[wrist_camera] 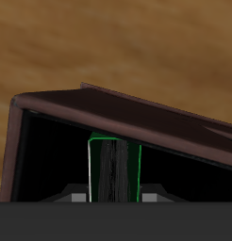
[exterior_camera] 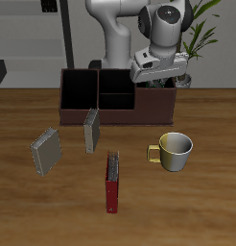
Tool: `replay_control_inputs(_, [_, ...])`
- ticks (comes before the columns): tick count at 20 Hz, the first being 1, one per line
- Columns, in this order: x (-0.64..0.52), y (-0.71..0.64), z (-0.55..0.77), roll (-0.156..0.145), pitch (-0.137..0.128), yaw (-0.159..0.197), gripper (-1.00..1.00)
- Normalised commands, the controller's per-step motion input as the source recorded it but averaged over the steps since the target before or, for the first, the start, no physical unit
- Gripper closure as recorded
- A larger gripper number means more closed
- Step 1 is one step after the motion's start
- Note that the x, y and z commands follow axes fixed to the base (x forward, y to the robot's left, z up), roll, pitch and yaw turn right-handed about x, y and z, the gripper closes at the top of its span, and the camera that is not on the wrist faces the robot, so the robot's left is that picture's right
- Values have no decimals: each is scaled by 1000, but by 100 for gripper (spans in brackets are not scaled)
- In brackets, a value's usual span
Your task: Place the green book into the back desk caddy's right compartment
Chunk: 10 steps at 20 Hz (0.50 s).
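A: While the arm leans over the table's back, where does the exterior view put the gripper (exterior_camera: 158,79)?

B: Right above one end cell of the back desk caddy (exterior_camera: 96,99), at about one o'clock from the table's middle. Its body hides that cell, so from here I cannot tell what it carries. The two cells that show are black-lined and bare.

A: And the rest of the table?

B: A grey book (exterior_camera: 91,130) stands just before the caddy's front wall, a second grey book (exterior_camera: 46,150) leans at nine o'clock, a red book (exterior_camera: 112,183) stands at six o'clock near the front edge, and a yellow mug (exterior_camera: 175,152) sits at three o'clock. A plant (exterior_camera: 199,38) stands behind the caddy.

A: What does the wrist view add?

B: The green book (wrist_camera: 114,169) is clamped between the fingers (wrist_camera: 80,198), dark edge toward the camera with thin green borders. It hangs upright inside the right compartment (wrist_camera: 52,155), whose black lining surrounds it, with the brown wall running just beyond. Whether the book touches the floor of the cell, I cannot tell.
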Motion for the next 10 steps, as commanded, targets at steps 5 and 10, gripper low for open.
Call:
replay_control_inputs(5, [-30, -24, 54, 4, -1, -8, -100])
replay_control_inputs(10, [21, -27, 89, 2, -16, -4, -100])
